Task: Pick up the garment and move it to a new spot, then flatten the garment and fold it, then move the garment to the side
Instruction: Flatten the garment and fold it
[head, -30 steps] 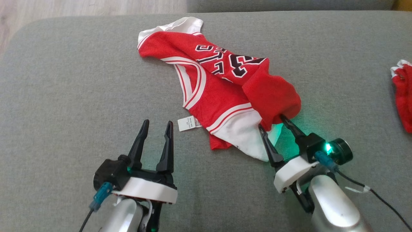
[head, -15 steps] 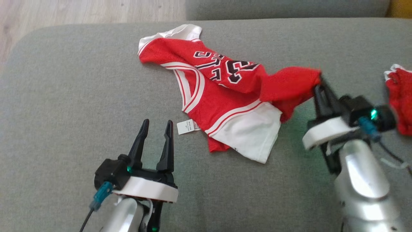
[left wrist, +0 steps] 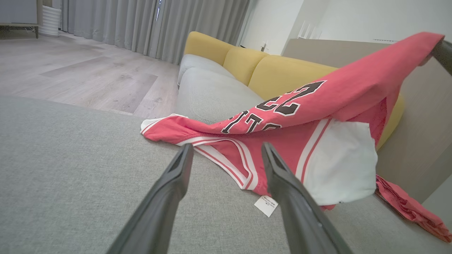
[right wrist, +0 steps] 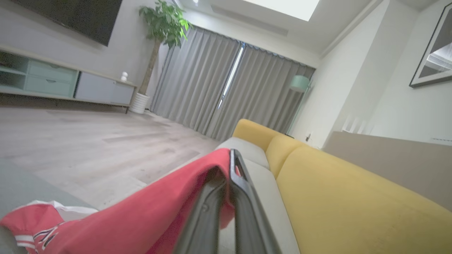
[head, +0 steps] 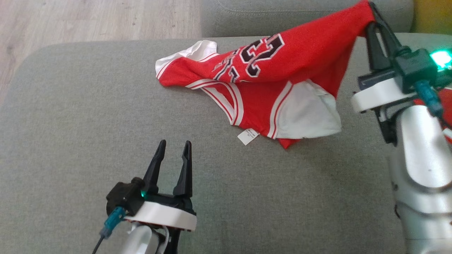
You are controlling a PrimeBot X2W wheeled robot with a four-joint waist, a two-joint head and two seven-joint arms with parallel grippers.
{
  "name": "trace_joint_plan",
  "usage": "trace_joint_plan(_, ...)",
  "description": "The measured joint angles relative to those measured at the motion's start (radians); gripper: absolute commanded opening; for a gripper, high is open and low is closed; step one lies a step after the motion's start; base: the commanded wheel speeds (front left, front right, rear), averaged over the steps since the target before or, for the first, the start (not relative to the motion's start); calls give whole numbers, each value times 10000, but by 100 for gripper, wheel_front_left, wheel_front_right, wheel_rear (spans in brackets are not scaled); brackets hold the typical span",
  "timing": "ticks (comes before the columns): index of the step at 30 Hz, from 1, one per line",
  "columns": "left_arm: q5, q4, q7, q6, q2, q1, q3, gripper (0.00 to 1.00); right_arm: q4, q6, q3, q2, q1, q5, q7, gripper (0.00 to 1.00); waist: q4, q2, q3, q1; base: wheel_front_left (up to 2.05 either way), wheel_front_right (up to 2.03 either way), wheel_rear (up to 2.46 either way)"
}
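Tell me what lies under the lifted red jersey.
Under the raised end of the jersey: its white panel and the grey cushion. Anything below the part resting flat is covered.

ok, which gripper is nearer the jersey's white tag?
Left. The left gripper, open, is left of the tag, apart from it. The right gripper is shut on a raised corner of the jersey, up and far to the tag's right.

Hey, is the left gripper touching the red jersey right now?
Apart. In the head view, bare grey cushion separates the open left gripper from the jersey.
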Motion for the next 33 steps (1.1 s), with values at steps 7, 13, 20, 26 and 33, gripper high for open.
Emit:
trace_joint_plan(7, -190, -31, 0, 90, 0, 72, -217, 100, 1687, 0, -1095, -548, 283, 209, 1430, 75, 0, 0, 80, 0, 0, 0, 0)
trace_joint_plan(13, -188, 4, 0, 88, -6, 55, -309, 100, 3262, 0, -2268, -706, 548, -75, 1538, 100, -114, 0, 217, 1, 0, 0, 0)
trace_joint_plan(20, -186, 65, 0, 86, -6, 12, -305, 100, 3651, 0, -2729, -679, 106, -385, 815, 100, -446, 0, 155, 1, 0, 0, 0)
trace_joint_plan(26, -102, -12, 0, 84, -6, 12, -274, 100, 2857, 0, -2890, -236, 80, -265, -96, 100, -632, 0, 47, 1, 0, 0, 0)
trace_joint_plan(33, -96, -190, 0, 79, -8, 25, -132, 100, 1283, 0, -1661, 431, 1883, 1081, -594, 100, -707, 0, 62, 0, 0, 0, 0)
